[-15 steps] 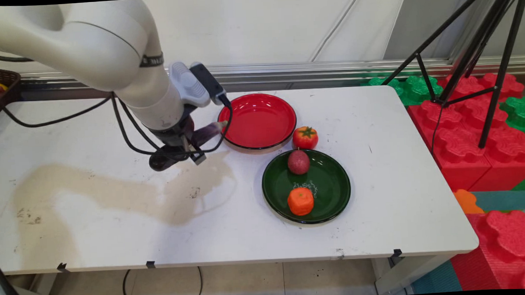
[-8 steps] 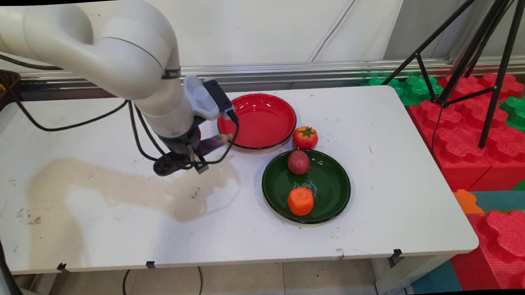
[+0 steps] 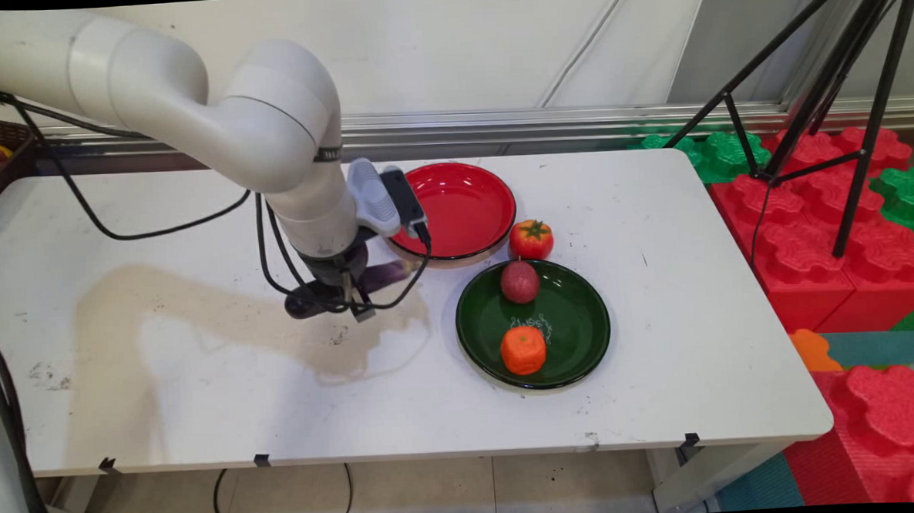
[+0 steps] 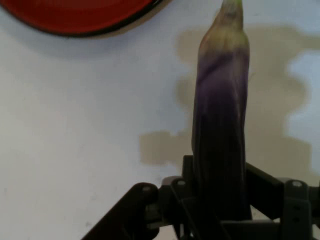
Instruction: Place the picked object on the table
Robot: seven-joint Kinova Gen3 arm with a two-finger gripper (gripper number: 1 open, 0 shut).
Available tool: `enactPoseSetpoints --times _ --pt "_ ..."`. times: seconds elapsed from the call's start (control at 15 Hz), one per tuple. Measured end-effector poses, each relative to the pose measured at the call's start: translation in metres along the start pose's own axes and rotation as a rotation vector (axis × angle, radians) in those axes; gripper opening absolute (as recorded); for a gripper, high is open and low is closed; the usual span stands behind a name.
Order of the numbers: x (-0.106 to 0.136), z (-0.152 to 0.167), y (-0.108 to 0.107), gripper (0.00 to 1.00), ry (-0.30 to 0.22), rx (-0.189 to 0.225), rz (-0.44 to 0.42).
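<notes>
A: What sits nearest?
B: A green plate (image 3: 584, 336) holding an orange (image 3: 523, 350) and a dark red fruit (image 3: 520, 281); a tomato (image 3: 532, 239) just beyond.
A: And the jaws?
B: Clenched on an eggplant (image 4: 221, 135), held above the counter (image 3: 201, 406), near the empty red plate (image 3: 462, 206).

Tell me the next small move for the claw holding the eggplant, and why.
Probably a short lowering to the table beside the red plate: the claw is shut on the eggplant, held off the white table, with the plate's rim just beyond its tip.
</notes>
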Motion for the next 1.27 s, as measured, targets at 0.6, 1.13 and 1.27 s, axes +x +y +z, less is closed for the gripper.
enactPoseSetpoints --times 0.6,1.13,1.27 --pt "-0.006 0.024 0.001 0.0 0.037 -0.049 0.119" --pt "-0.031 0.029 -0.014 1.0 0.091 -0.064 0.189" --pt "-0.039 0.026 -0.018 1.0 0.105 -0.066 0.204"
